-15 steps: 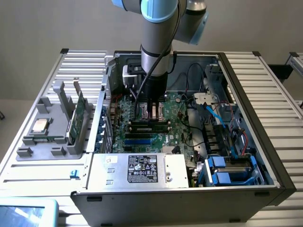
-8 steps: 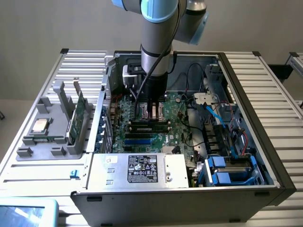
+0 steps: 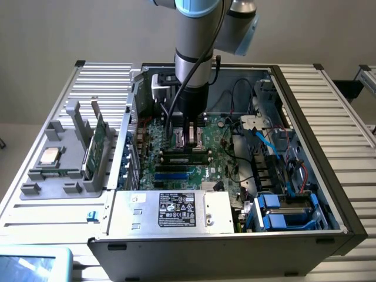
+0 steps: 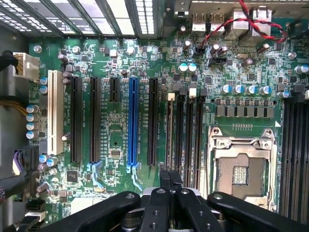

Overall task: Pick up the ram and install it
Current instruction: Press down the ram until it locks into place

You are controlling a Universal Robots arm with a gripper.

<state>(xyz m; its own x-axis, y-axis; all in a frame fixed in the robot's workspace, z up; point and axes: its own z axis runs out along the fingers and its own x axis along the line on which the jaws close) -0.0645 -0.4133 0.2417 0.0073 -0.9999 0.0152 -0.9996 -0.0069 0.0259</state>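
Green motherboard [image 3: 176, 161] fills the floor of the open computer case [image 3: 305, 235]; the gripper [image 3: 189, 140] hangs directly over its black memory slots [image 4: 186, 130], fingers [image 4: 169, 181] drawn fully together with nothing visibly between them. Just below the fingertips a ram stick [image 3: 187, 156] lies along one slot — it appears seated there, edge down so the contacts meet the socket, though latch engagement cannot be told. Beside the slots, the CPU socket [image 4: 240, 171] stands bare. Well off to the exterior view's left of the gripper, a grey holder tray [image 3: 53, 176] keeps a second green board [image 3: 96, 147] upright and a silver processor chip [image 3: 48, 156] lying flat — staged for access.
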